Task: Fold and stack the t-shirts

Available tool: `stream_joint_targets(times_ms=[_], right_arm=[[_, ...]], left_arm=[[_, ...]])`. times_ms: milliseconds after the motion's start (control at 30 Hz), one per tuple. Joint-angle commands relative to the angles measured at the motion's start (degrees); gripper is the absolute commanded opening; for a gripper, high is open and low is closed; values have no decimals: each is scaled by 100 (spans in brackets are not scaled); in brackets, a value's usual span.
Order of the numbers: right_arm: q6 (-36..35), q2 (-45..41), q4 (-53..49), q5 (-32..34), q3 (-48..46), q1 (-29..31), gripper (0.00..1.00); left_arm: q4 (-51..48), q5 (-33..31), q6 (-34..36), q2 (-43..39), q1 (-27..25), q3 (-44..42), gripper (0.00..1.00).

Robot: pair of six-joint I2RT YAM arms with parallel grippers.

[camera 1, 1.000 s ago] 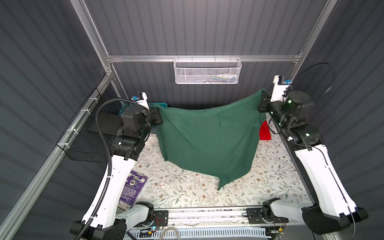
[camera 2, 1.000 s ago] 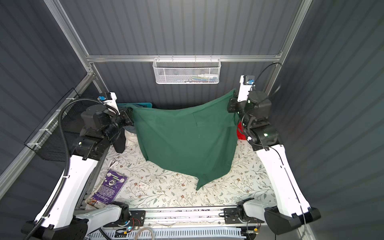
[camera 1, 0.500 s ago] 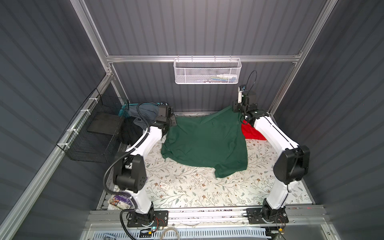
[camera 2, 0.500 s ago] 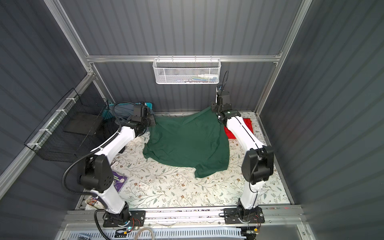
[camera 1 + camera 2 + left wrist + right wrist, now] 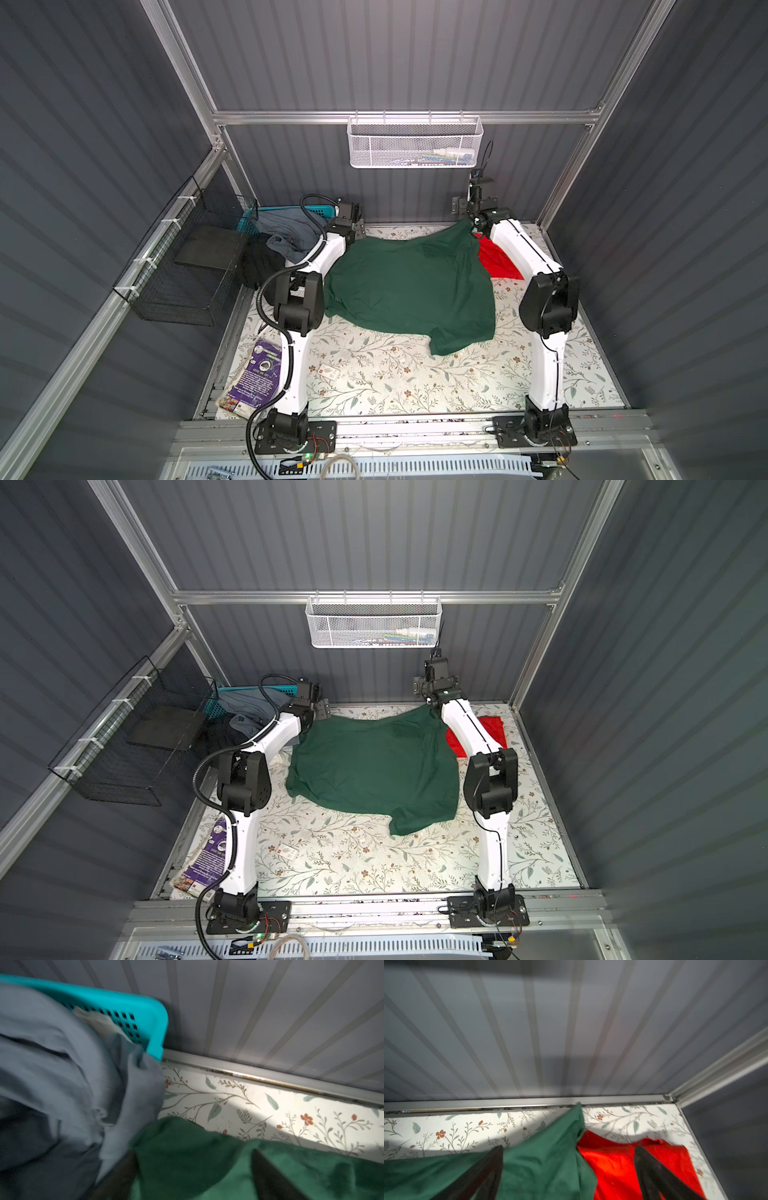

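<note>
A large dark green t-shirt (image 5: 407, 286) (image 5: 374, 766) lies spread over the far half of the flowered table, with one sleeve pointing toward the front. A bright red t-shirt (image 5: 496, 262) (image 5: 623, 1167) lies flat at the far right, its edge under the green one. My left gripper (image 5: 356, 229) (image 5: 193, 1167) hovers open over the green shirt's far left corner (image 5: 176, 1147). My right gripper (image 5: 430, 702) (image 5: 569, 1167) is open over the far right corner, where green cloth (image 5: 546, 1157) meets red. Neither holds anything.
A teal basket (image 5: 286, 211) (image 5: 128, 1005) with grey clothes (image 5: 62, 1084) stands at the far left. The ribbed back wall is close in front of both grippers. A black wire basket (image 5: 183, 266) hangs on the left wall. A purple booklet (image 5: 257, 378) and a small card (image 5: 328, 371) lie near the front.
Both arms have stretched toward the back wall and come down, laying the hanging green shirt on the table. Both grippers have opened and let go of its corners.
</note>
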Motion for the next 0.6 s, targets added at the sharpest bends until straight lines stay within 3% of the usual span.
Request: stream_joint_targets(times_ms=[0,300,433,567], right_arm=[[287,-951,-574,114,-442,-73,99],[1620,-3986,-1121,-862,-4304,-66,99],[1983,-4892,-1614,-1153,-5561,-57,99],[2397,-5527,-1696,-1551,-6624,-58,94]], left_arm=[[-8,-386,77,-1108,72,-492,100],[-574,-483,-212,-3711,28,-2792,100],[-742,-158,-262,-4592,21,-3983,100],[-1030,-42,-768,-5105,28,-4960,100]])
